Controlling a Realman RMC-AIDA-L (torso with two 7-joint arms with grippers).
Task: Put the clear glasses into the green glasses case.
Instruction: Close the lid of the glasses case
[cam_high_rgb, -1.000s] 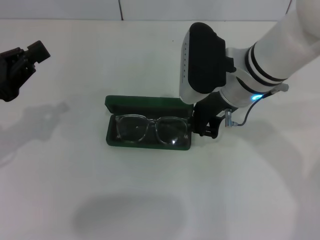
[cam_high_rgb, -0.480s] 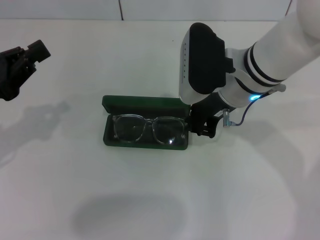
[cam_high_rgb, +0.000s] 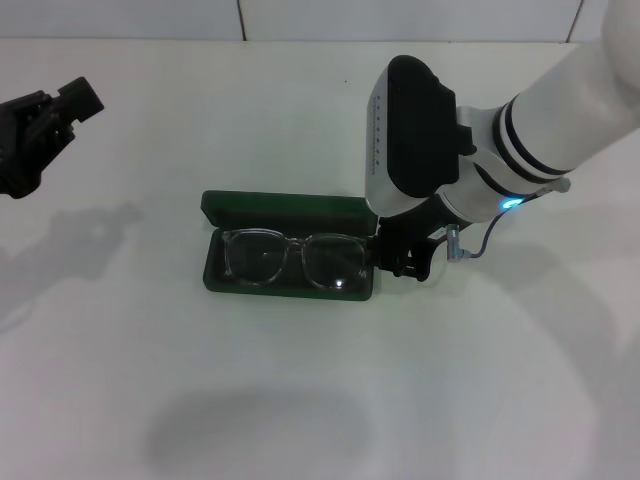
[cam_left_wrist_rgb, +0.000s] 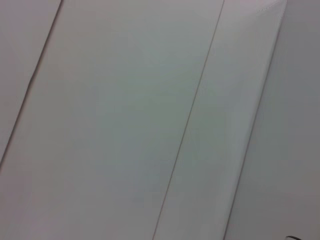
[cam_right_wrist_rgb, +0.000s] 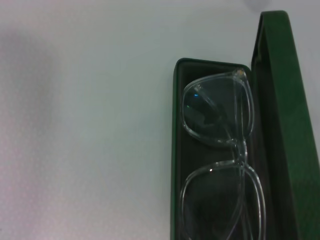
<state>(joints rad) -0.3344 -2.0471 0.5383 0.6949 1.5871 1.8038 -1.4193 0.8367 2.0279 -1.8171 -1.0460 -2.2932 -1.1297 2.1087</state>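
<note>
The clear glasses (cam_high_rgb: 290, 258) lie folded inside the open green glasses case (cam_high_rgb: 283, 209), lenses up, near the middle of the table. In the right wrist view the clear glasses (cam_right_wrist_rgb: 216, 120) fill the dark-lined tray, and the lid of the green glasses case (cam_right_wrist_rgb: 286, 125) stands up behind them. My right gripper (cam_high_rgb: 403, 255) is low at the case's right end, up against it. Whether it touches the glasses is hidden by the arm. My left gripper (cam_high_rgb: 45, 125) hangs parked at the far left, nearly shut and holding nothing.
The white table (cam_high_rgb: 300, 400) carries only the case. A wall seam runs along the back edge. The left wrist view holds only plain white panels (cam_left_wrist_rgb: 150, 120).
The case with the glasses has slid a little to the left, and my right gripper has followed it at its right end. The left arm has stayed put.
</note>
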